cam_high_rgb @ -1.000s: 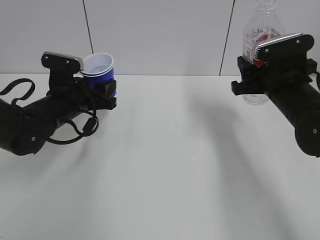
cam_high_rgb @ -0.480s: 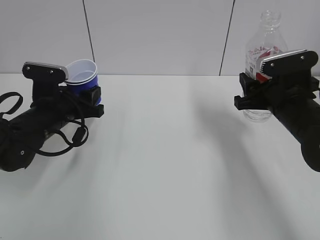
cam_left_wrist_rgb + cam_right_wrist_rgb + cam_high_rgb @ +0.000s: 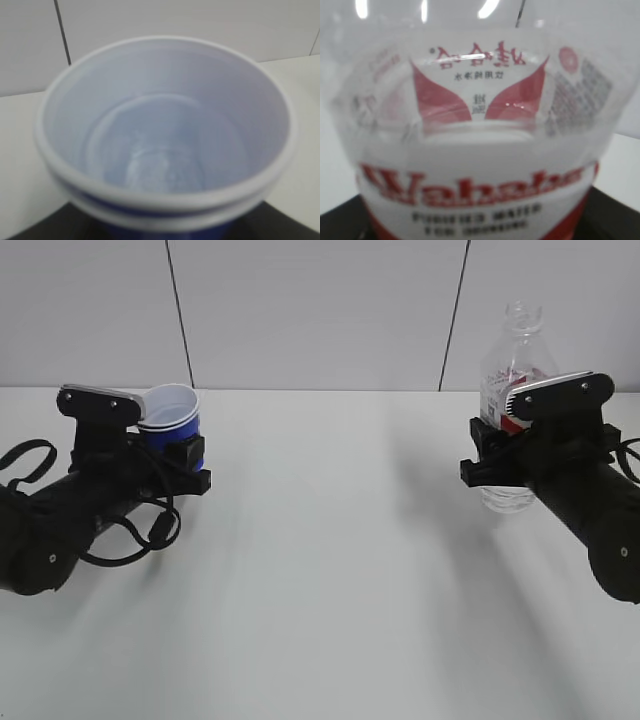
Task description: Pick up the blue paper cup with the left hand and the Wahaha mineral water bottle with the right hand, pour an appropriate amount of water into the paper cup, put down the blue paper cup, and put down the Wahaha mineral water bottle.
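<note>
Because it is thin paper, the blue paper cup (image 3: 172, 417) should crush easily, so a light squeeze low on its wall suits it; the left hand (image 3: 182, 456) has its fingers closed on that lower wall, at the left of the worktop (image 3: 330, 570). Water (image 3: 160, 172) seems to lie in its bottom. At the right, the right hand (image 3: 492, 458) has its fingers closed around the Wahaha mineral water bottle (image 3: 513, 390) near the label. Capless and thin-walled, it will likely flex and feel slick; hold it upright.
</note>
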`<control>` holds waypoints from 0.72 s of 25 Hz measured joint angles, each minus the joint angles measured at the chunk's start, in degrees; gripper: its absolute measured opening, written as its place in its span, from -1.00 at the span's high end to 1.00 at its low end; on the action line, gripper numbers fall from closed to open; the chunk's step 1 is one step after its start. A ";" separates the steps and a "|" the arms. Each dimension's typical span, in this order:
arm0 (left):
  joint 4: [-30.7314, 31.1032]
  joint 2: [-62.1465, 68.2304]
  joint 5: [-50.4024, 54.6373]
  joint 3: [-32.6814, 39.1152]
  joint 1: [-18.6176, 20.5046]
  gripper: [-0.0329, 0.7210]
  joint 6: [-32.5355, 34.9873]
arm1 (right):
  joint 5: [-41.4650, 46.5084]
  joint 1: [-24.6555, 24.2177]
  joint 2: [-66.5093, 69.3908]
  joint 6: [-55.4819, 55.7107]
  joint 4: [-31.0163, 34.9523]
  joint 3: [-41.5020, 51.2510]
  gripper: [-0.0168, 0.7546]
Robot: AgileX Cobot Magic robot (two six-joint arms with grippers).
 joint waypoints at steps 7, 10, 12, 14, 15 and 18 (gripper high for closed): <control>-0.25 6.53 -7.13 0.00 0.00 -0.04 0.00 | -2.36 0.00 0.81 0.22 -0.79 0.00 -0.26; -0.88 9.00 -7.39 0.00 0.00 -0.04 0.00 | -2.61 0.00 0.81 0.22 -1.49 0.00 -0.26; -1.26 10.12 -7.39 -0.56 0.00 -0.04 0.00 | -2.61 0.00 0.81 0.22 -1.74 0.00 -0.26; -1.40 11.11 -7.51 -1.52 0.00 -0.04 0.00 | -2.61 0.00 0.81 0.22 -1.87 0.00 -0.26; -1.40 11.61 -7.81 -1.87 0.00 -0.03 0.00 | -2.61 0.00 0.81 0.22 -1.96 0.00 -0.26; -1.40 12.72 -8.90 -2.96 0.00 -0.03 0.00 | -2.61 0.00 0.81 0.26 -1.96 0.00 -0.26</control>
